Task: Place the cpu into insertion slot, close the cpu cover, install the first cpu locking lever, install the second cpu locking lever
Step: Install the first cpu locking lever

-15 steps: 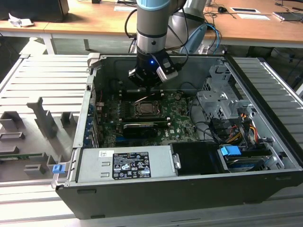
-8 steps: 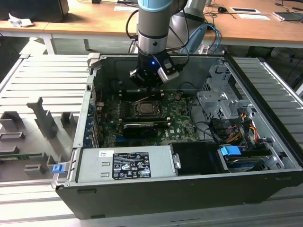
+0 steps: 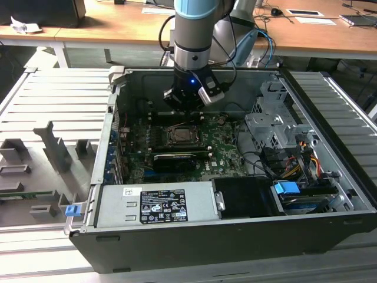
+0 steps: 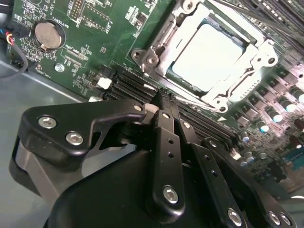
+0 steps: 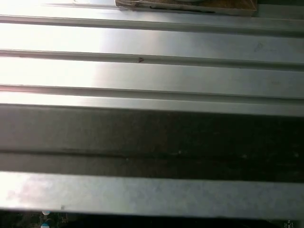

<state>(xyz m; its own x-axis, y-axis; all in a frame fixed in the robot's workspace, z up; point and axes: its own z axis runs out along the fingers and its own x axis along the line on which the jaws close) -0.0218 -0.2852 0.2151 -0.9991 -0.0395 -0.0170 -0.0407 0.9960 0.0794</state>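
Rig: one arm reaching down into an open computer case, wrist above the rear part of the green motherboard.

Gripper: black two-finger linkage; in the second wrist view the fingers are brought together to a single tip with nothing between them, so it is clenched and empty.

Tip contact: the tip sits at the black memory slots, just beside the socket frame; whether it touches them cannot be told.

Cpu: lying flat in the insertion slot, bright metal top facing up.

Cpu cover: the silver frame plate lies down around the chip, whose top shows through its window; closed, by the look of it.

Locking levers: thin silver rods run along the socket edges; whether either is latched cannot be told.

Key relation: in the second wrist view the cpu lies at about 1 o'clock from the fingertip, near, with only the socket rim between.

Exterior check: in the exterior view the gripper hangs at 12 o'clock from the slot, and the slot lies at 6 o'clock from the tool.

Long axis: the chip is square, no long axis; the memory slots run alongside the socket's near edge.

Nearer arm: the single arm only.

Task standing: chip seated and cover down, judged from how they lie; lever work unclear.
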